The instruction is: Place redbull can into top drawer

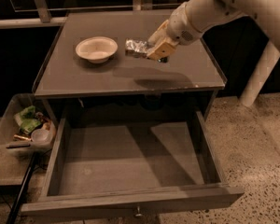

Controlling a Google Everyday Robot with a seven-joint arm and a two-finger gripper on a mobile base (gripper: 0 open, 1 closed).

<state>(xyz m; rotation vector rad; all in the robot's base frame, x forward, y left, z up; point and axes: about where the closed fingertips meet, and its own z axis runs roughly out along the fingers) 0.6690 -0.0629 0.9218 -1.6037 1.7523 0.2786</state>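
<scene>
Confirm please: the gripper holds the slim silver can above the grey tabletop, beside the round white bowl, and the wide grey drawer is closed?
No: the camera view shows the wide grey drawer pulled open. The gripper does hold the slim silver can above the grey tabletop, beside the round white bowl.

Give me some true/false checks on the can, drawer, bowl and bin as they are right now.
1. The top drawer is pulled open. True.
2. The redbull can lies in the drawer. False: the gripper holds it over the tabletop.
3. The white bowl sits on the tabletop, apart from the can. True.
4. The clear bin stands on the tabletop. False: it sits low beside the drawer, at the picture's left.
</scene>
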